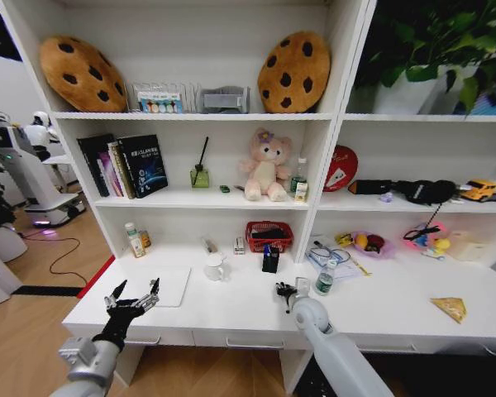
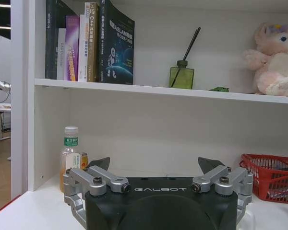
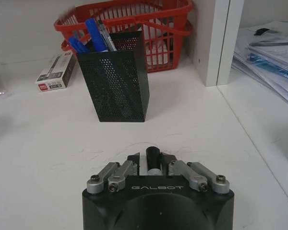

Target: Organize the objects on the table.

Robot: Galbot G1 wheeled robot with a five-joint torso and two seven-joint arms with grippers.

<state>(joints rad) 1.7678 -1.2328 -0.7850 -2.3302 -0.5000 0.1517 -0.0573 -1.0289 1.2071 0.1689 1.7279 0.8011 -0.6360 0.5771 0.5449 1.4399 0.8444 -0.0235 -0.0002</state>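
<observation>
- White desk [image 1: 231,310] in front of you carries the loose items: a thin white board [image 1: 169,285] lies flat at its left end, a small clear bottle [image 1: 325,277] stands right of centre, and a yellow triangular wedge [image 1: 450,308] rests near the right end.
- Your left gripper [image 1: 134,298] hovers over the desk's front edge, just beside the board's near corner, with its fingers spread wide and nothing between them.
- Your right gripper [image 3: 151,163] sits low over the middle of the desk, fingers closing around a small dark cylindrical object [image 3: 152,158]; what that object is you cannot tell.
- Ahead of that gripper stands a black mesh pen holder [image 3: 117,74] with blue-capped pens [image 3: 89,38] inside, and a red basket [image 3: 134,28] sits just behind the holder.
</observation>
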